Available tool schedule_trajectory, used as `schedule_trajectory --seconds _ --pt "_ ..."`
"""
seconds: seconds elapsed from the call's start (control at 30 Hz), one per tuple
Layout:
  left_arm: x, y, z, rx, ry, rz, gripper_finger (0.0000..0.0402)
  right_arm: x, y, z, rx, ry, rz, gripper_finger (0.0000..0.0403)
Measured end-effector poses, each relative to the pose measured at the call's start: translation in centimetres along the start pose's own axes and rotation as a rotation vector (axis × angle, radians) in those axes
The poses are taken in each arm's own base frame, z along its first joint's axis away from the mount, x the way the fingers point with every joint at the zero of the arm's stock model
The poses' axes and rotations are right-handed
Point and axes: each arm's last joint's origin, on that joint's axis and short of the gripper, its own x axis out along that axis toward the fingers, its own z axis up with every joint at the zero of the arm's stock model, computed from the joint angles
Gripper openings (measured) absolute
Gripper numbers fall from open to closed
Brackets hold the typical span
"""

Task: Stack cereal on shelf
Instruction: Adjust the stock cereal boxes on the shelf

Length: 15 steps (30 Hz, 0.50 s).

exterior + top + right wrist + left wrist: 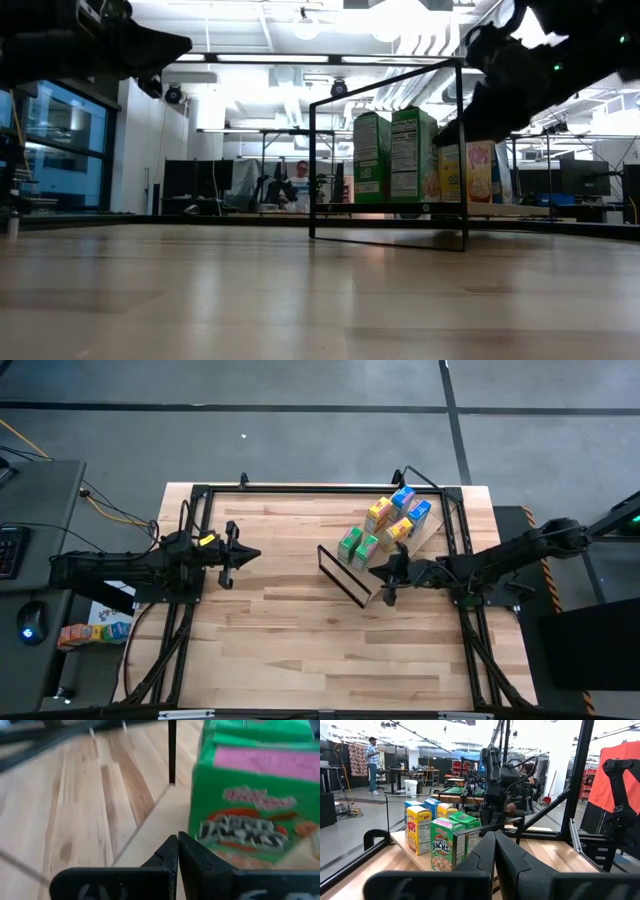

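Cereal [385, 525] boxes stand clustered on the shelf [425, 538] at the desk's [300, 640] far right. We judge them light, stiff, easily toppled; grip across narrow sides. Right tool [390, 580] beside them, fingers together, empty; left tool [235, 555] likewise, well apart.

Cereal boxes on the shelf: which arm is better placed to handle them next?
Right, probably. The right gripper hangs beside the green boxes on the shelf, fingers shut. The left gripper waits across the table, also shut.
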Motion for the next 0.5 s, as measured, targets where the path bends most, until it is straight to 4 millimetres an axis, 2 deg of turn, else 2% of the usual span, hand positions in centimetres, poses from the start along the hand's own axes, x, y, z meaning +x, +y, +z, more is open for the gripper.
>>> schedule_trajectory --seconds 0.07,0.17,0.33,0.5 --pt "0.0 0.0 -0.1 -0.001 0.008 0.000 0.0000 -0.9 0.0 0.6 -0.001 0.068 -0.010 0.0000" --pt "0.0 0.0 -0.1 -0.002 0.013 0.002 0.0000 -2.4 0.1 2.5 -0.001 0.147 -0.034 0.0000" --pt "0.0 0.0 -0.1 -0.001 0.013 0.002 0.0000 -4.4 1.0 7.5 -0.052 0.138 -0.063 0.0000" --pt "0.0 0.0 -0.1 -0.002 0.012 0.002 0.0000 -4.6 1.4 11.8 -0.114 0.089 -0.144 0.0000"
